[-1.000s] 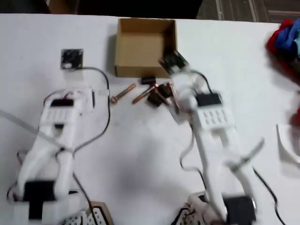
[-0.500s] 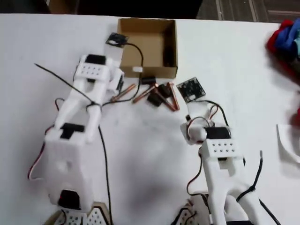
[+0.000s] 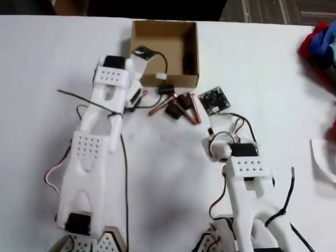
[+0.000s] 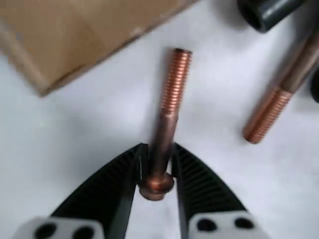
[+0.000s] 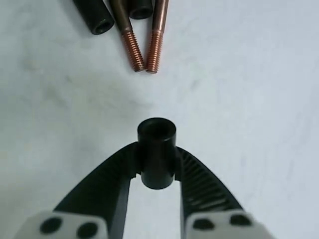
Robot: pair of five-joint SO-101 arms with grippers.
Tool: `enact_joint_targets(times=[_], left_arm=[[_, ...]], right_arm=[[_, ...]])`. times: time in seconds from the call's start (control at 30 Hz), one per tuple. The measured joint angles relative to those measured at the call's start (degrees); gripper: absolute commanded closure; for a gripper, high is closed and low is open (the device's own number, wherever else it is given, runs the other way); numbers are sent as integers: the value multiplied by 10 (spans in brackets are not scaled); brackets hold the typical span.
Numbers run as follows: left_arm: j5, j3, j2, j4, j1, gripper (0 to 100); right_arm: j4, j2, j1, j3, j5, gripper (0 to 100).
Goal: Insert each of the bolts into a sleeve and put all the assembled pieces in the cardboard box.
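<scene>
Copper bolt (image 4: 167,118) between left fingers (image 4: 118,190), black sleeve (image 5: 157,145) between right fingers (image 5: 115,183)

White arms (image 3: 86,152), black ribbed jaws, dark cables (image 3: 126,178).

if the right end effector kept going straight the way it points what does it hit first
Probably the threaded ends of the copper bolts on the table, straight ahead of the black sleeve in the right end effector. Its height over them is unclear, so it might pass above.
</scene>
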Motion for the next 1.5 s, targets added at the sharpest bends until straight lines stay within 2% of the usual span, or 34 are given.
enact_joint_targets(times=[0.17,0.33,0.43,0.6,0.8,0.93,1.1,1.17,1.37,1.5], left_arm=[[-10,-62,23,45,-2,974],[-91,-62,15,50,-4,972],[-116,-25,-36,50,-3,960],[-202,151,-179,51,6,889],[-357,447,-360,50,48,798],[-390,526,-405,33,83,793],[-392,531,-412,-18,93,793],[-369,531,-412,-18,93,793],[-213,538,-413,-3,122,793],[-129,542,-413,-52,141,793]], right_arm=[[-2,0,0,0,0,976],[-7,0,7,1,0,976],[-39,0,30,11,0,976],[-91,0,76,23,-48,976],[-109,0,114,23,-84,976],[-109,0,118,23,-88,976],[-109,0,118,23,-88,976],[-109,0,118,23,-88,976],[-109,0,118,23,-88,976],[-109,0,118,23,-88,976]])
